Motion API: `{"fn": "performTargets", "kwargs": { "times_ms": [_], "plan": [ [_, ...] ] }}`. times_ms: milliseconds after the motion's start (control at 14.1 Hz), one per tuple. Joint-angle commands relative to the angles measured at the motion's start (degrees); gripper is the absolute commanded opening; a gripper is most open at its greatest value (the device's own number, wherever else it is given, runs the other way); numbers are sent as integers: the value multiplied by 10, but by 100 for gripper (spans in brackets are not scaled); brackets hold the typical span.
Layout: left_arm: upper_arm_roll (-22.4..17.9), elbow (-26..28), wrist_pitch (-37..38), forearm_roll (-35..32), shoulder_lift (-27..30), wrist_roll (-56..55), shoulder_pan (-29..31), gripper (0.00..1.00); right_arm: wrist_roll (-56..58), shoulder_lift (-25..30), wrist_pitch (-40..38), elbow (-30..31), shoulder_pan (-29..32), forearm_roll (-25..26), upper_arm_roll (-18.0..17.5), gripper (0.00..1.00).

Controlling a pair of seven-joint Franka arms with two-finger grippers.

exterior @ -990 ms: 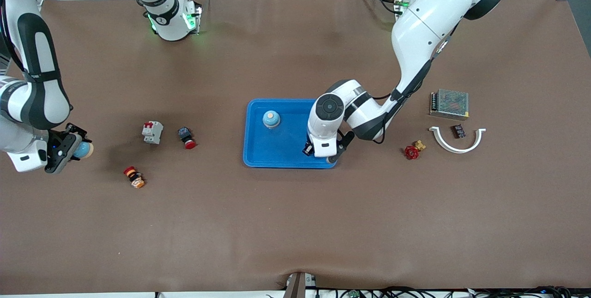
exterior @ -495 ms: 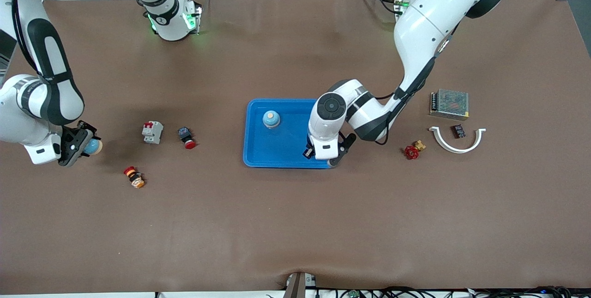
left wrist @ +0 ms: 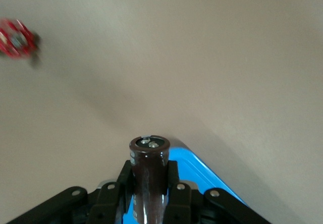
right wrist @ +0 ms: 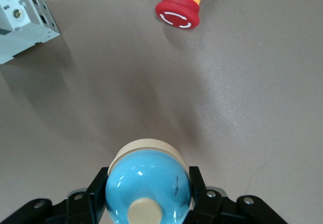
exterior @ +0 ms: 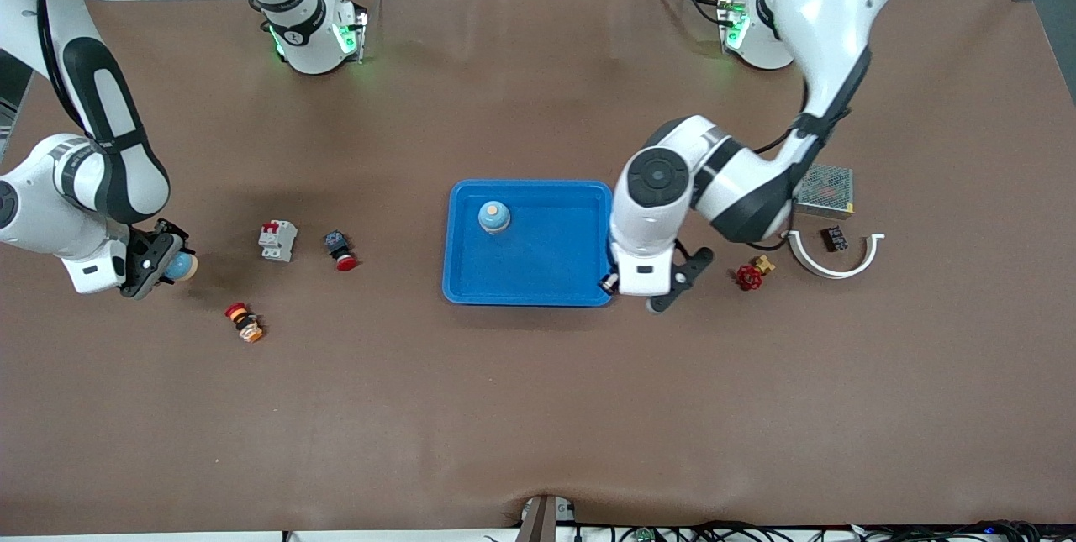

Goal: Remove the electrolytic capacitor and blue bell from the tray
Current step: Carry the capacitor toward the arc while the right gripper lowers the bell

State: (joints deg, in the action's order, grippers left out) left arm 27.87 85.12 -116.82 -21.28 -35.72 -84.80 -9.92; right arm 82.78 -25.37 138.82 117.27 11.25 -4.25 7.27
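My left gripper hangs over the corner of the blue tray toward the left arm's end, shut on a dark brown capacitor. Its two metal terminals point up toward the wrist. Only a small end of the capacitor shows in the front view. My right gripper is low over the table at the right arm's end, shut on a light-blue bell with a cream base; the bell sticks out past the fingers. A second blue bell stands in the tray.
A white circuit breaker, a red push button and a red-and-yellow stop button lie between the right gripper and the tray. A red valve, a white curved bracket, a small black module and a metal power supply lie toward the left arm's end.
My left gripper has moved from over the tray's inside out over its corner toward the left arm's end, carrying the capacitor. My right gripper has carried the bell a little toward the tray.
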Motion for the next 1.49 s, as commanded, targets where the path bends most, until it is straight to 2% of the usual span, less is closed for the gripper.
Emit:
{"fn": "performTargets", "kwargs": {
  "times_ms": [0, 283, 778, 990, 1273, 1344, 1415],
  "plan": [
    [3, 18, 37, 29, 38, 88, 40, 0, 15, 7, 23, 17, 7, -15, -9, 41],
    [3, 25, 87, 32, 46, 191, 95, 0, 15, -3, 37, 21, 7, -15, -21, 41],
    [1, 58, 86, 15, 45, 323, 191, 0, 14, -28, 60, 20, 8, -15, -37, 41],
    [2, 81, 68, -36, 36, 343, 223, 0, 14, -31, 64, 20, 9, -15, -38, 41],
    [2, 122, 7, -94, 23, 344, 256, 0, 12, -37, 64, 19, 7, -24, -38, 42],
    [1, 133, -5, -104, 22, 344, 265, 0, 12, -40, 64, 19, 5, -35, -38, 49],
    [1, 142, -16, -114, 22, 344, 273, 0, 12, -41, 63, 18, 5, -36, -38, 80]
  ]
}}
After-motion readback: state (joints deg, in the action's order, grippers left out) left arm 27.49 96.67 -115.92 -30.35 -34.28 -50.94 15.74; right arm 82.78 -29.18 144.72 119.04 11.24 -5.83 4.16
